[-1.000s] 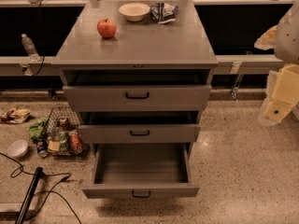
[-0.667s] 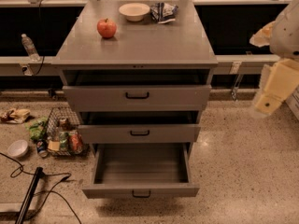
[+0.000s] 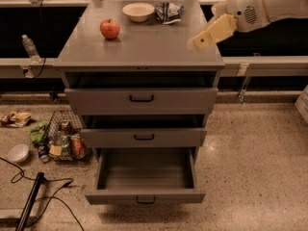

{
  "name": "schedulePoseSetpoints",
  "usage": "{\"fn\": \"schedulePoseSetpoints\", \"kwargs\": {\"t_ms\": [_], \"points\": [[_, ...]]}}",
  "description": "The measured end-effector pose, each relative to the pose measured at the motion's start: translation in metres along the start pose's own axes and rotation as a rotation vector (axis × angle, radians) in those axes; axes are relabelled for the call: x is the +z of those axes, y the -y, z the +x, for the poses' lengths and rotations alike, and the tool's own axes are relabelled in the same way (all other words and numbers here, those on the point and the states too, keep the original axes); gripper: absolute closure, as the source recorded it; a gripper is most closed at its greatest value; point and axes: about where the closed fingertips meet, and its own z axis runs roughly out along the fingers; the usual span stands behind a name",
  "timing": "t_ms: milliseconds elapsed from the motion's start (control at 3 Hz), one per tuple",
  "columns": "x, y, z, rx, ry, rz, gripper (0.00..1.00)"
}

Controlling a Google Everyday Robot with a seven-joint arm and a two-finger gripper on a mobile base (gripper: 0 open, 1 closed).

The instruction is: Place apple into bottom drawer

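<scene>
While the gripper [image 3: 199, 39] hovers upper right, its jaws fully open, the apple [image 3: 110, 29] appears firm, smooth and light; grasp across its middle.

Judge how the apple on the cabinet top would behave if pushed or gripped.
The apple is round and sits on the flat cabinet top, so a nudge would probably roll it. Its smooth skin may slip in a pinch. It looks firm, likely keeping shape. The gripper hovers over the top's right edge, apart from the apple.
</scene>
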Motion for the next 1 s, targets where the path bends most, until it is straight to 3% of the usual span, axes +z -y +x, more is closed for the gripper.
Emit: {"fn": "schedulePoseSetpoints", "kwargs": {"t_ms": [333, 667, 1000], "points": [[0.078, 0.025, -0.01, 0.151, 0.136, -0.021, 0.0], [0.086, 0.037, -0.01, 0.17, 0.158, 0.009, 0.0], [0.104, 0.031, -0.007, 0.162, 0.156, -0.015, 0.0]]}}
